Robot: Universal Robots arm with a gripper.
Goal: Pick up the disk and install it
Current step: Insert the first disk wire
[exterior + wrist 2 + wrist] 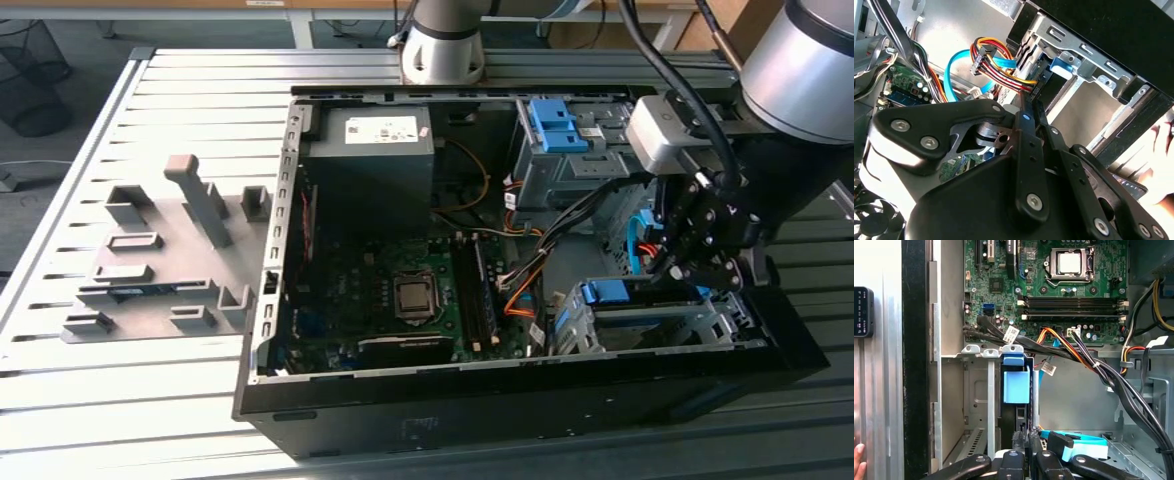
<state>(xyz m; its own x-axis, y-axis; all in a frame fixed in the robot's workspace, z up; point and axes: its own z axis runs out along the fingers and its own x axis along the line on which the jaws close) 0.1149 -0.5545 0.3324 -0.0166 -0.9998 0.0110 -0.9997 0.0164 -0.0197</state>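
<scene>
Looking mostly done: disk (1015, 385), blue-framed, sits edge-on in drive cage (647, 325) at front corner of open computer case (534, 385), blue tab up, between cage rails. Gripper (1026, 440) right behind disk's rear edge, jaws narrow, nearly together; gripping or merely touching, hard to tell. Full seating unconfirmed: far end of disk buried in cage, hidden by gripper links in second wrist view. Cable bundle (999, 65) hanging loose beside cage, not visibly plugged into disk.
</scene>
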